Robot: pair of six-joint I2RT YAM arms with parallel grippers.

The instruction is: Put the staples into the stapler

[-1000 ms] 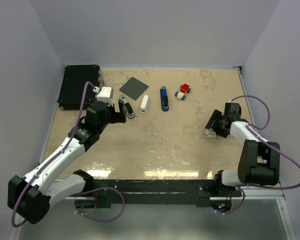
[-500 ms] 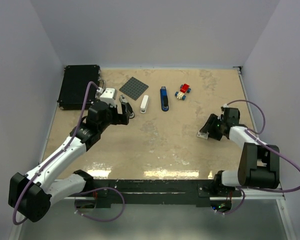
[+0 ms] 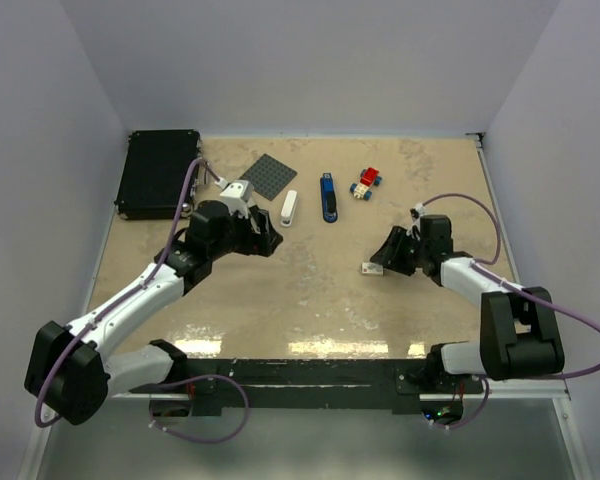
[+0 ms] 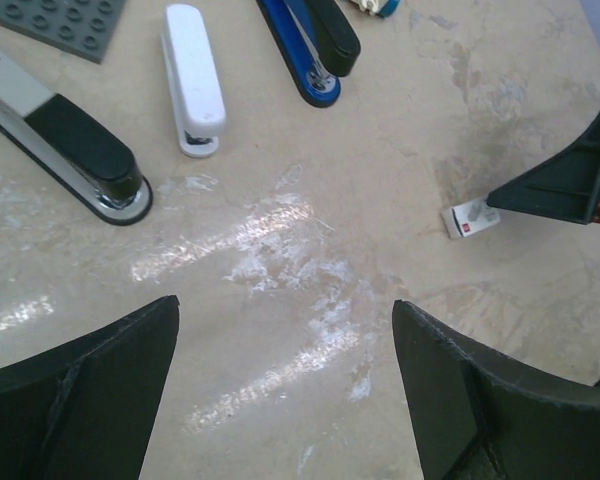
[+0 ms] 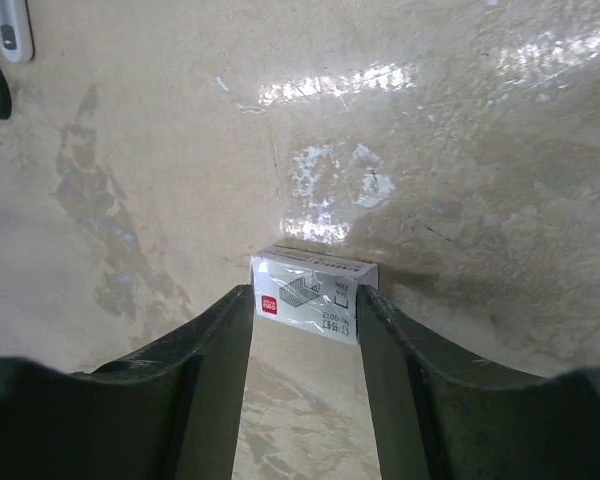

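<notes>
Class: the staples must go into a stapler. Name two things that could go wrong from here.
1. The staples box sits at the very tips of the right hand, flat on the table; it might slip out when lifted.
2. The black stapler, white stapler and blue stapler lie close together; the open left hand could knock a neighbour.

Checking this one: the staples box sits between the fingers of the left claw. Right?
No. The staples box sits between the fingers of the right claw, not the left, as the right wrist view shows. The left claw is open with nothing in it.
</notes>
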